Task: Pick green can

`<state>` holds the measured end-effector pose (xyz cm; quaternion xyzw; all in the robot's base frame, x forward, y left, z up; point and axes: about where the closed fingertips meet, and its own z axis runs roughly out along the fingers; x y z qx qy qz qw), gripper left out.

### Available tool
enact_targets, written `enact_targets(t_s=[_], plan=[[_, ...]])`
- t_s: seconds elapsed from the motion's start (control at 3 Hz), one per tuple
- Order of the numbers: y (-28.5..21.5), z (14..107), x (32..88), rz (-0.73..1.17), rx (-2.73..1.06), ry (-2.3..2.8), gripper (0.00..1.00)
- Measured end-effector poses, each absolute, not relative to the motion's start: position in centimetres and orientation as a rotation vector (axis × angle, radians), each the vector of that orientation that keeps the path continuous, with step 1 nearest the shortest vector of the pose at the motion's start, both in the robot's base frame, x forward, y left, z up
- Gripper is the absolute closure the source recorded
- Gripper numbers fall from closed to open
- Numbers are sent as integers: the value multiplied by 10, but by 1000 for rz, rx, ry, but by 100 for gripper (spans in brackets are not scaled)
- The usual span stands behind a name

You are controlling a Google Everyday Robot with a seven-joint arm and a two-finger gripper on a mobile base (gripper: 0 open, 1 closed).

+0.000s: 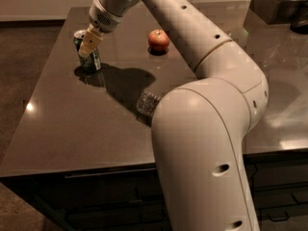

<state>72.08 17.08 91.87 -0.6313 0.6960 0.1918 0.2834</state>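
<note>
The green can (89, 60) stands upright near the far left of the dark table (72, 129); its silver top rim shows at the upper left. My gripper (88, 44) reaches down from the white arm onto the can's top and overlaps its upper half, with a yellowish tip in front of the can. The can's upper right side is hidden behind the gripper.
A red apple (158, 40) sits to the right of the can. A clear plastic bottle (147, 103) lies mid-table, mostly hidden by my arm's elbow (207, 129). Dark containers (276, 6) stand at the back right. The table's left edge is close to the can.
</note>
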Motion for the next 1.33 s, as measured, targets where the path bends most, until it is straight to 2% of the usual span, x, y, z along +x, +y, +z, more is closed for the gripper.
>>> enact_targets(t_s=[0.67, 1.0, 1.33], plan=[[159, 957, 708, 510, -1649, 1827, 88], [147, 1010, 686, 504, -1652, 1797, 100], [147, 1010, 686, 504, -1652, 1797, 100]])
